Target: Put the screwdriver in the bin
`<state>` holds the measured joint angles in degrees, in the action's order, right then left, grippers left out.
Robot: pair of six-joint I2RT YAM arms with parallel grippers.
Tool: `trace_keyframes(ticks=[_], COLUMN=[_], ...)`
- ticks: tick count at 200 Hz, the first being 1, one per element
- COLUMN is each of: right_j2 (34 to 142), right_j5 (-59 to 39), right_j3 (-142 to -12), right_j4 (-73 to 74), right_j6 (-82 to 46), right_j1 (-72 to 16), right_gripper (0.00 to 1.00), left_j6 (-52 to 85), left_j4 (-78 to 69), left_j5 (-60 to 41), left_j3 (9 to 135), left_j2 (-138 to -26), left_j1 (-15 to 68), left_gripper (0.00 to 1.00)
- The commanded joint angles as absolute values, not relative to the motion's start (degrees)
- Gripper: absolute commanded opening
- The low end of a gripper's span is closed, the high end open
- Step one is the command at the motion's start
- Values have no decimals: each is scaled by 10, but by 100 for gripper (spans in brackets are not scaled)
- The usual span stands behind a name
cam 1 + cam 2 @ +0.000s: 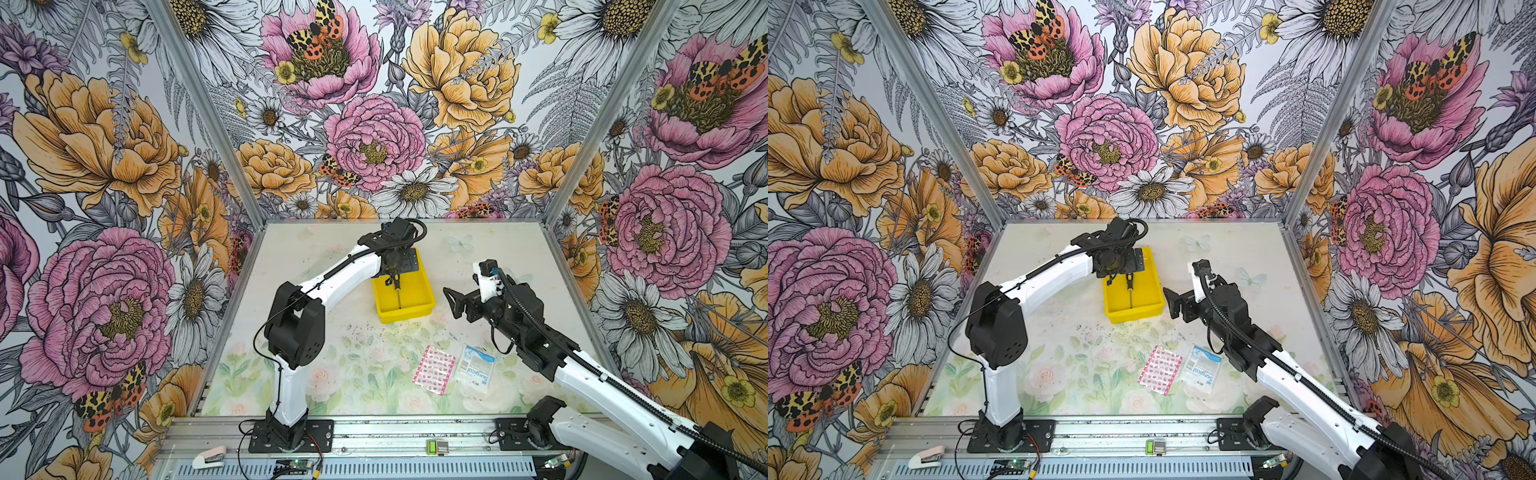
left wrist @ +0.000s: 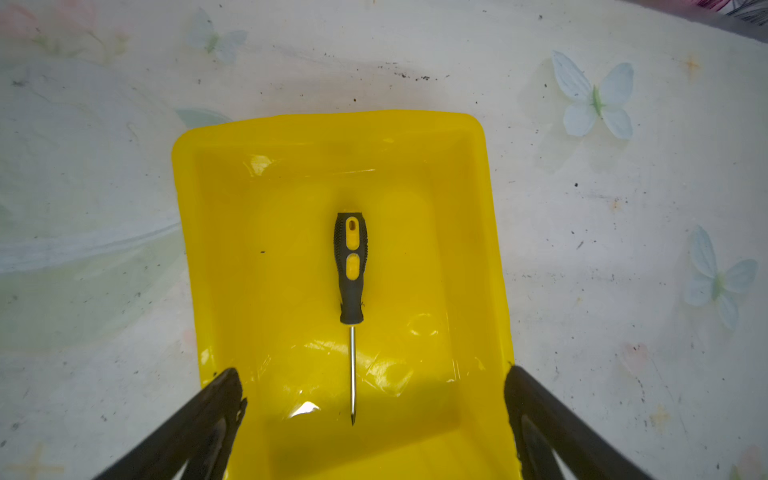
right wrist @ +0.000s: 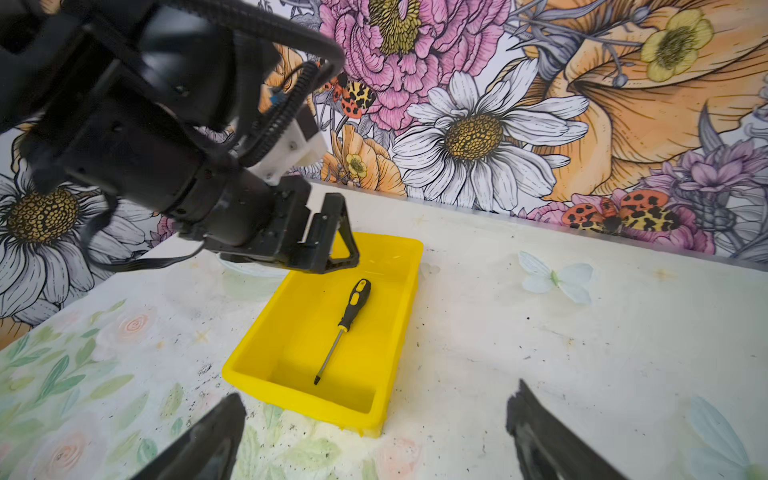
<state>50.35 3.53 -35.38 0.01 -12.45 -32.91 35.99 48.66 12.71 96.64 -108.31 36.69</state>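
The screwdriver (image 2: 351, 270) lies flat on the floor of the bin (image 2: 490, 249), mid-frame in both top views. The left gripper (image 2: 374, 374) hangs over it, jaws wide apart and empty; the right gripper (image 3: 378, 392) has its jaws apart too. The left arm would best lift straight up, clear of the rim.

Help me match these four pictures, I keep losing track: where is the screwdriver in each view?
Top view: screwdriver near picture centre, lying inside the bin.
Top view: same spot inside the bin, near picture centre.
Left wrist: picture centre, flat on the bin floor.
Right wrist: near picture centre, flat on the bin floor.
Shared landmark: the yellow bin around it, visible in all four views.
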Motion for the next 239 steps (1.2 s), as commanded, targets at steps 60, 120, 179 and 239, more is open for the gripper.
trace_keyframes(ticks=[60, 120, 179, 239], right_j2=[423, 340, 374, 414], right_j5=[198, 331, 361, 399], right_j3=[-338, -310, -301, -249], right_j4=[-74, -133, -135, -78], right_j6=[-180, -233, -224, -147], right_j1=[-320, -310, -305, -244], right_gripper=[99, 100, 99, 100], left_j6=[251, 190, 144, 91], left_j4=[410, 248, 204, 86], left_j5=[262, 216, 219, 169], left_j3=[703, 509, 380, 267], left_j2=[-778, -571, -450, -374], left_j1=[361, 275, 218, 115], left_gripper=[99, 99, 99, 99])
